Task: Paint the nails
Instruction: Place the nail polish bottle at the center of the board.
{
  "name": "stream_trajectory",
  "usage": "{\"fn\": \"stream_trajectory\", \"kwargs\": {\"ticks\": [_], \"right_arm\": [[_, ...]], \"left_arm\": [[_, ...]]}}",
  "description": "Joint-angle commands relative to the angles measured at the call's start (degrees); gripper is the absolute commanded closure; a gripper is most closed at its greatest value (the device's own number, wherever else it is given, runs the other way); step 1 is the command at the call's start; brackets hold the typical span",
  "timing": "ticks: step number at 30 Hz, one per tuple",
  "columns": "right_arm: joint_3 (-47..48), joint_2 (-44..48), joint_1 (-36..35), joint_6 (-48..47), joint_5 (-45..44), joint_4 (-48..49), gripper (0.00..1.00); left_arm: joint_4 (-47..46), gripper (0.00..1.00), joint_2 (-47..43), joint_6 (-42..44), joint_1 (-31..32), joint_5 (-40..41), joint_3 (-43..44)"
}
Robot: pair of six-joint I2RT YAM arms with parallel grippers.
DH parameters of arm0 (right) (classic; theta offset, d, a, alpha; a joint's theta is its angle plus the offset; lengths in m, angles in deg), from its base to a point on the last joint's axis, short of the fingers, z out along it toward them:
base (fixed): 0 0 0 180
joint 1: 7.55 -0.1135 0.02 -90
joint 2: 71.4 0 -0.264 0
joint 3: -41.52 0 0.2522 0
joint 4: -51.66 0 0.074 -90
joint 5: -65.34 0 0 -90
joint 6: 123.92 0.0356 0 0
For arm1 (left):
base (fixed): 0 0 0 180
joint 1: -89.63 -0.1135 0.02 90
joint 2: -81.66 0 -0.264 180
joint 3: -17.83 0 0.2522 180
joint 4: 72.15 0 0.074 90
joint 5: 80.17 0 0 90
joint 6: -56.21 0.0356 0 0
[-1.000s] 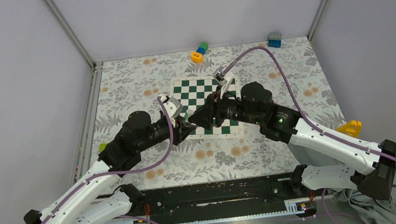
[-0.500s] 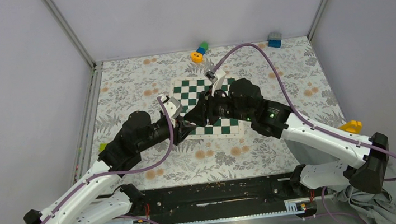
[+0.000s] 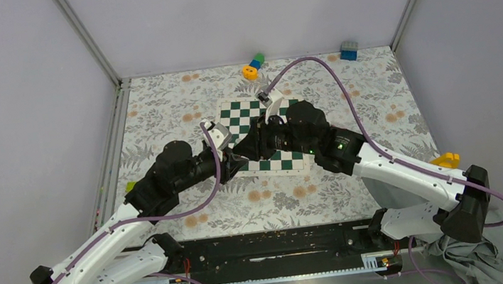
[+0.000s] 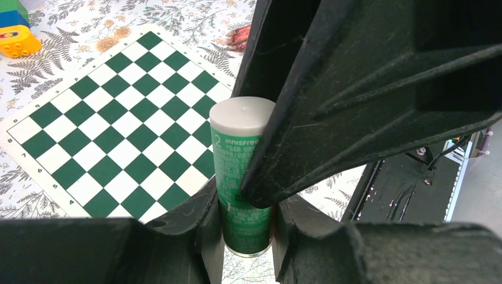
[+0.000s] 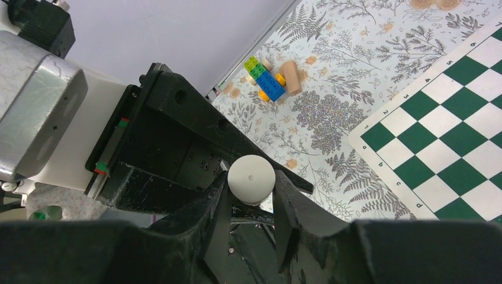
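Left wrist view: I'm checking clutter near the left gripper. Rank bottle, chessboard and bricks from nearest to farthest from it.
1. The bottle: at centre, held between the fingers of the left gripper.
2. The chessboard: on the table behind, to the left.
3. The bricks: top-left corner, beyond the board.

My left pincer and my right pincer are matt black plastic with lots of thin scratches. The green tube looks like smooth plastic, a bit shiny. Its white cap is matt. The chessboard is a flat, smooth printed sheet. The toy bricks are shiny plastic. My arm has a dull silver metal part.
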Motion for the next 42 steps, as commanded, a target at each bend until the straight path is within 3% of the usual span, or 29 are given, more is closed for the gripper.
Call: {"fn": "stream_trajectory", "kwargs": {"ticks": [1, 3, 7, 8, 14, 18, 20, 24, 27, 32, 42], "right_arm": [[0.7, 0.0, -0.7, 0.8, -3.3, 4.7, 1.00], [0.1, 0.8, -0.7, 0.2, -4.7, 5.3, 1.00], [-1.2, 2.4, -0.7, -2.6, -8.9, 4.8, 1.00], [-1.7, 3.0, -0.7, -3.4, -10.7, 4.6, 1.00], [-9.5, 7.8, -0.7, -10.9, -27.4, 4.6, 1.00], [-15.5, 11.4, -0.6, -15.2, -37.5, 4.1, 1.00], [-18.9, 12.3, -0.2, -15.5, -41.2, 3.5, 1.00], [-26.5, 13.5, 5.1, -11.5, -40.1, 1.2, 1.00], [-32.9, 15.7, 5.3, -11.6, -44.8, 6.3, 1.00], [-38.6, 13.4, 5.3, -11.0, -52.7, 13.1, 1.00], [-44.9, 2.6, 5.2, -15.1, -65.1, 33.4, 1.00]], "left_arm": [[-2.3, 0.99, -0.1, 1.1, 0.4, 0.9, 2.4], [-2.3, 0.80, -0.1, 0.9, 0.4, 0.9, 2.4], [-2.4, 0.05, -0.6, 0.8, 0.4, 1.1, 2.5], [-2.6, 0.02, -0.9, 0.6, 0.4, 1.5, 2.3], [-4.8, 0.01, -5.4, 1.1, 0.4, 3.4, 0.6], [-2.5, 0.01, -6.5, -0.9, -1.2, 9.9, 1.9], [0.2, 0.01, -6.8, -2.8, -5.4, 11.8, 2.8], [2.7, 0.01, -10.8, -6.1, -13.9, 20.1, 0.7], [2.2, 0.01, -14.4, -6.9, -18.3, 25.6, -1.6], [3.2, 0.01, -14.3, -6.7, -19.6, 32.0, -2.5], [3.4, 0.01, -13.2, -6.8, -19.6, 29.7, -2.6]]}}
